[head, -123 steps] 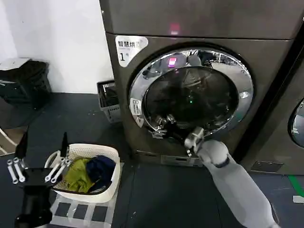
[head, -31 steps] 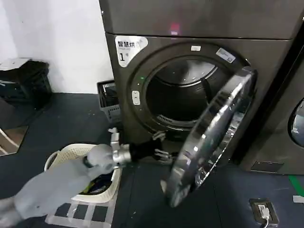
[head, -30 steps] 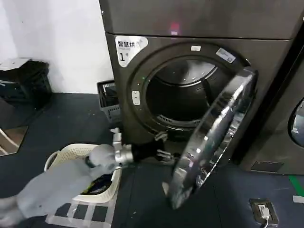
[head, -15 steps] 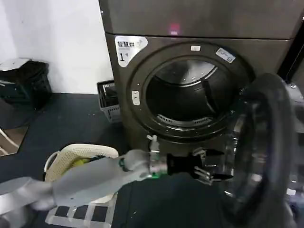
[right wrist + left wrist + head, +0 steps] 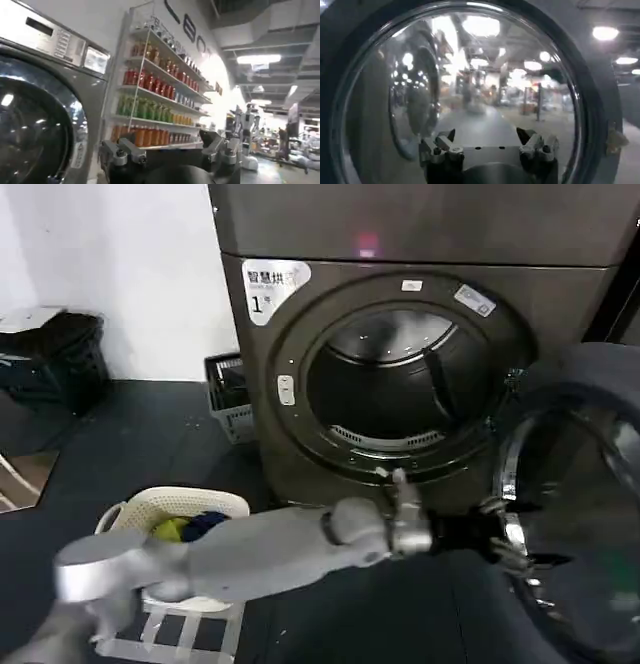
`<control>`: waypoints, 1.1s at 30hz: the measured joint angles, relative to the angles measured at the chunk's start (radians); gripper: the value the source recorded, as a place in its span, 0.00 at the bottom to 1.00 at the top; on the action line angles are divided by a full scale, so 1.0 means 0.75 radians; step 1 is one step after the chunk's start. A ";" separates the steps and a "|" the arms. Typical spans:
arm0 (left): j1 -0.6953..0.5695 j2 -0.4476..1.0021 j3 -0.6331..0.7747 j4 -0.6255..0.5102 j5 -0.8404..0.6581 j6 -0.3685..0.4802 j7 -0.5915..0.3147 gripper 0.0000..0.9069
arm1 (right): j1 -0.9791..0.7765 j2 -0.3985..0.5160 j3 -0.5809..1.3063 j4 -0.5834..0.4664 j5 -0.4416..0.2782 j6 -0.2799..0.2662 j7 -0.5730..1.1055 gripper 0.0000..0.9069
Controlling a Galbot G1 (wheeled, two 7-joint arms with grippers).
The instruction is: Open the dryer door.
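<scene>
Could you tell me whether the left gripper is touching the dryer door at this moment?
Cannot tell. In the head view the left gripper overlaps the dryer door at its chrome rim, with no clear contact or gap; the left wrist view has open fingers facing the glass.

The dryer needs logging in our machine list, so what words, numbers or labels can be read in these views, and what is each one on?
"1": white sticker at the upper left of the dryer front; the line of characters above it starts with "智慧烘".
Small labels on the rim above the drum opening: unreadable.
"LEO": large dark letters on the wall above the shelves of bottles, partly cut off, so uncertain.
Control panel of the neighbouring machine: unreadable.
</scene>
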 joint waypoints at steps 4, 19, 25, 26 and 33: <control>-0.011 -0.090 -0.002 0.076 0.022 -0.008 -0.059 1.00 | 0.000 -0.002 0.006 -0.005 -0.002 0.002 -0.006 1.00; -0.007 -0.288 -0.046 0.284 0.178 -0.059 -0.212 1.00 | -0.009 -0.029 0.051 -0.056 -0.050 0.033 -0.025 1.00; 0.017 -0.286 -0.075 0.352 0.247 -0.080 -0.233 1.00 | -0.002 -0.025 0.038 -0.052 -0.055 0.035 -0.025 1.00; 0.019 -0.286 -0.077 0.354 0.248 -0.081 -0.235 1.00 | 0.000 -0.025 0.035 -0.053 -0.055 0.035 -0.024 1.00; 0.022 -0.286 -0.118 0.321 0.234 -0.059 -0.233 1.00 | 0.006 -0.029 0.026 -0.059 -0.058 0.038 -0.024 1.00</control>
